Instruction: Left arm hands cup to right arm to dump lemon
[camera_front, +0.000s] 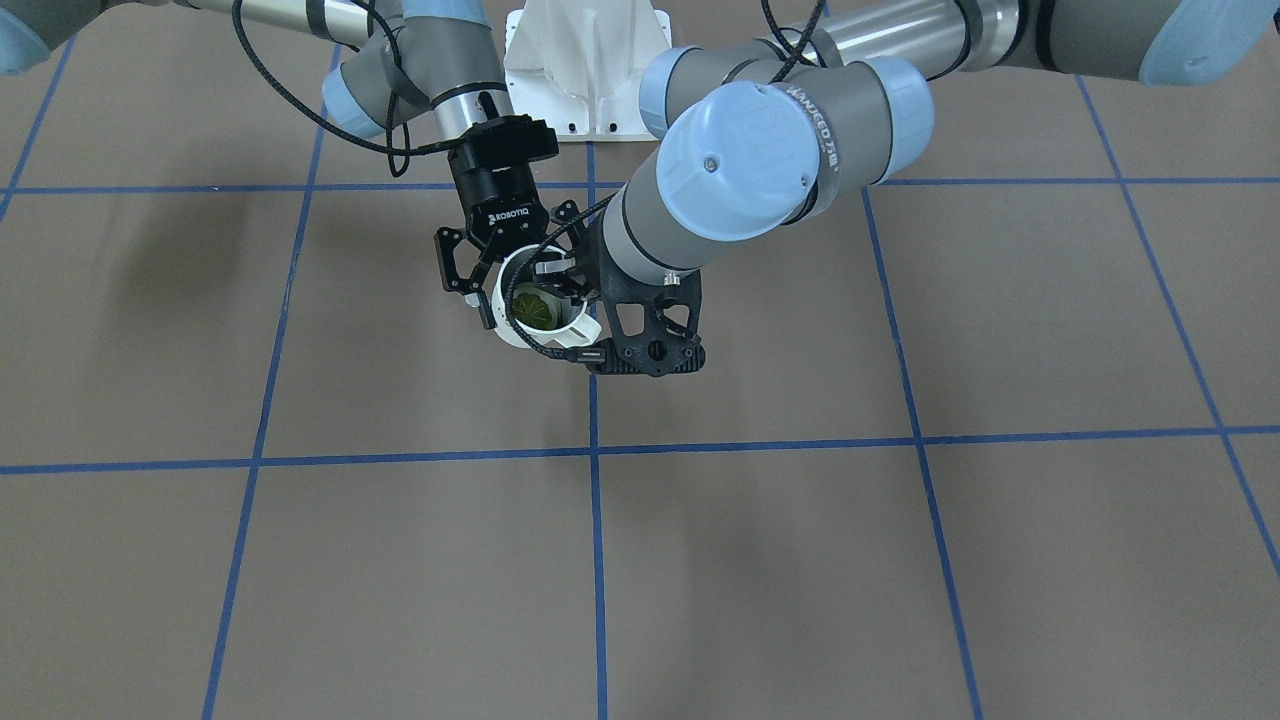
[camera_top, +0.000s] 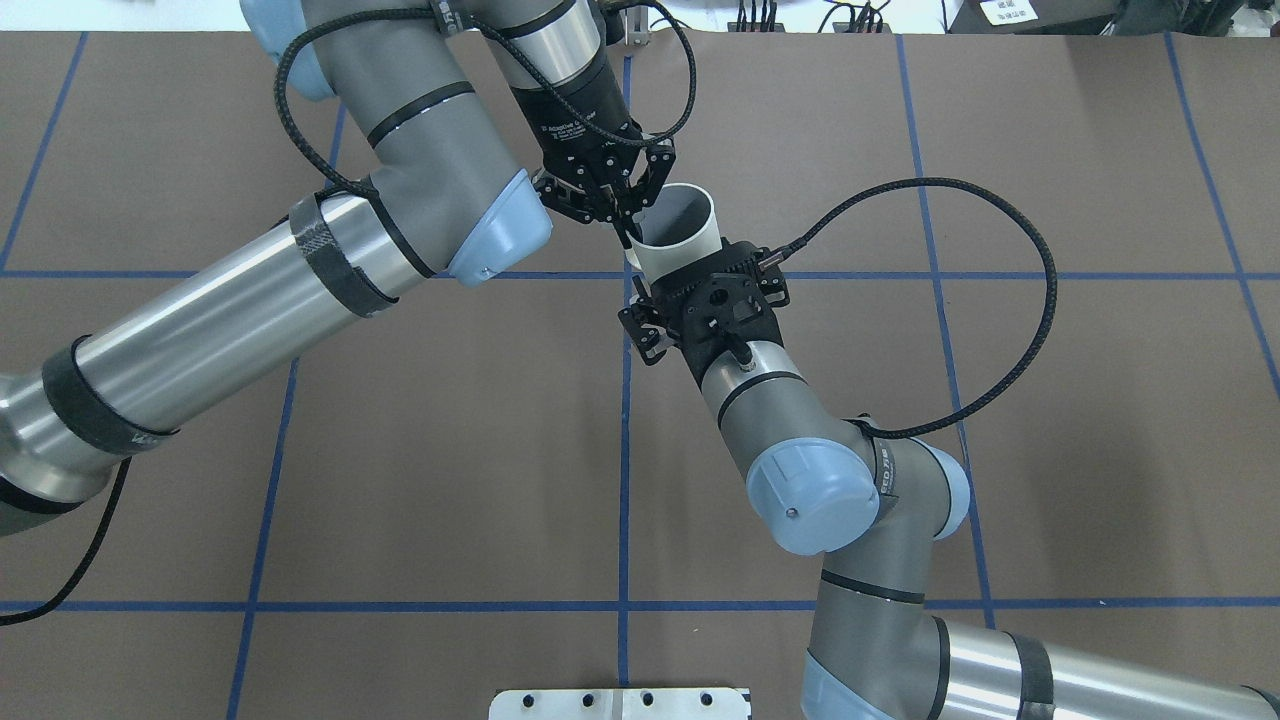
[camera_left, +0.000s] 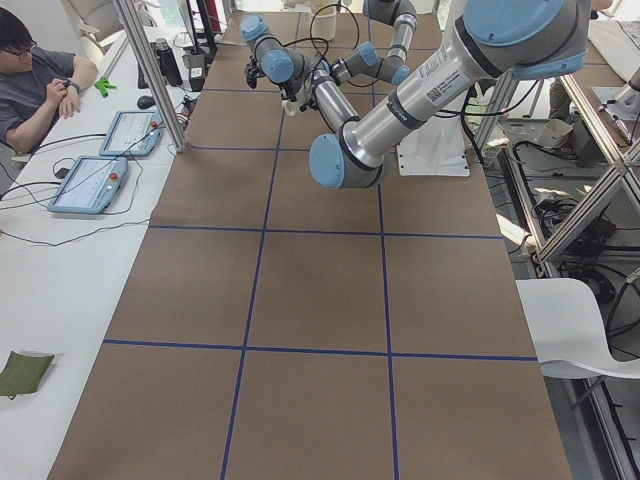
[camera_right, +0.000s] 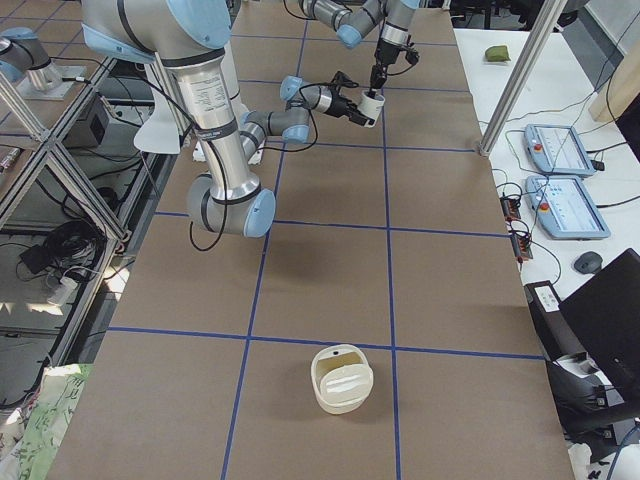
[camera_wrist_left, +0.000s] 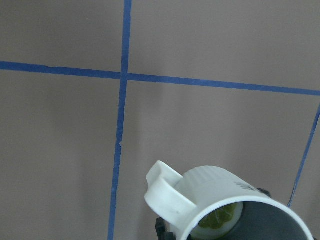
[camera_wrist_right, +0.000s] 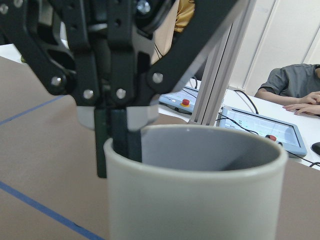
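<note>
From the front we count one mug (camera_front: 515, 333) with one lemon (camera_front: 533, 305) inside it, held up between two claws: the left claw (camera_front: 562, 284) pinches its rim, while the right claw (camera_front: 515, 272) stands spread wide about its wall, and we cannot tell whether it presses. Overhead, the mug sits just ahead of the right claw. The right-side view adds one white tub (camera_right: 342, 403), well apart from both claws, something pale inside. The left wrist view shows the lemon deep in the mug.
</note>
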